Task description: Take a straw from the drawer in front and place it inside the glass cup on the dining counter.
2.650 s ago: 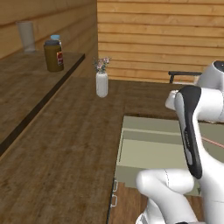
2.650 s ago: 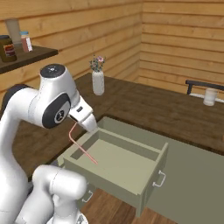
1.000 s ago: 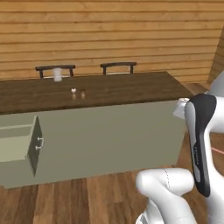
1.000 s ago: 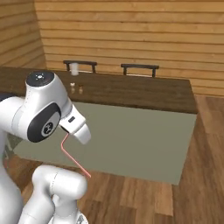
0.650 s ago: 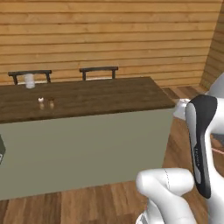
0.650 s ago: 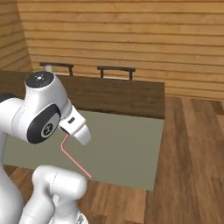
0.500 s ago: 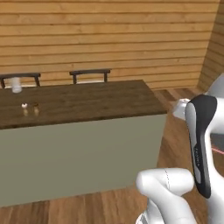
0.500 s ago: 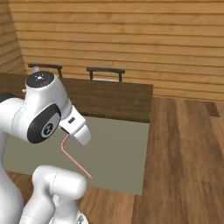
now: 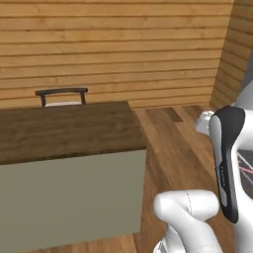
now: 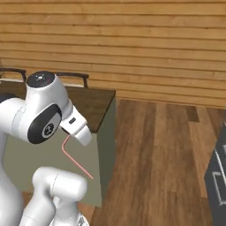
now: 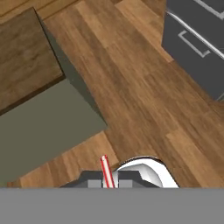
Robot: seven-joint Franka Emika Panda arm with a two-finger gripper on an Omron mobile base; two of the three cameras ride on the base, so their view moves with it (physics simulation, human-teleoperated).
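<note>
My gripper [image 11: 106, 179] is shut on the straw [image 11: 104, 165], a thin pink-red stick that rises between the two dark fingertips in the hand view. From the right base, the straw [image 10: 77, 163] hangs slanting down below the white hand [image 10: 78, 131]. The dining counter [image 9: 64, 129], dark brown wood over a sage-green base, ends at the left of me; its corner [image 11: 26, 57] lies at the hand view's upper left. The glass cup and the drawer are out of view.
A dark chair [image 9: 61, 95] stands behind the counter against the plank wall. A dark grey cabinet [image 11: 197, 39] with drawer fronts stands to the right. Open wooden floor [image 10: 163, 150] stretches between counter and cabinet.
The whole scene has slid left as the base turned right: the counter's end now shows, and the cup and small items on it have left the view. The straw stays gripped.
</note>
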